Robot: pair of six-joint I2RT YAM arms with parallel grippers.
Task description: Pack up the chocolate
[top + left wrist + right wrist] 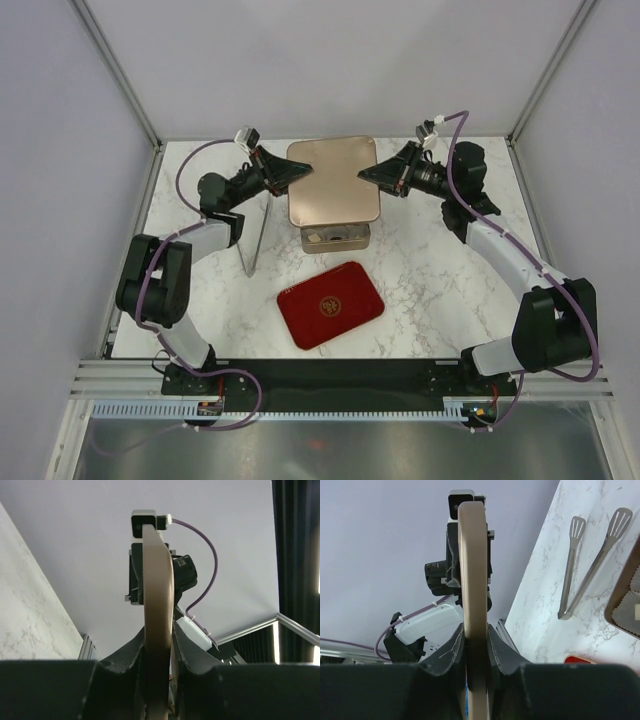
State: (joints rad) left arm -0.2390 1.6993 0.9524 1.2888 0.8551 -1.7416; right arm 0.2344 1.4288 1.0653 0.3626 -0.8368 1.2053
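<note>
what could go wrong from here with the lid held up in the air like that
1. The left jaws and right jaws pinch the gold lid only at its thin opposite edges. If either grip slips, it may tilt or drop onto the box below.
2. If the arms move out of step, the lid could twist between them.
3. Set down to the left, it might hit the tongs.

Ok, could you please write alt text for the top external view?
The left end effector and right end effector hold a gold lid by opposite edges above a box on a marble table. A red tray lies nearer.
</note>
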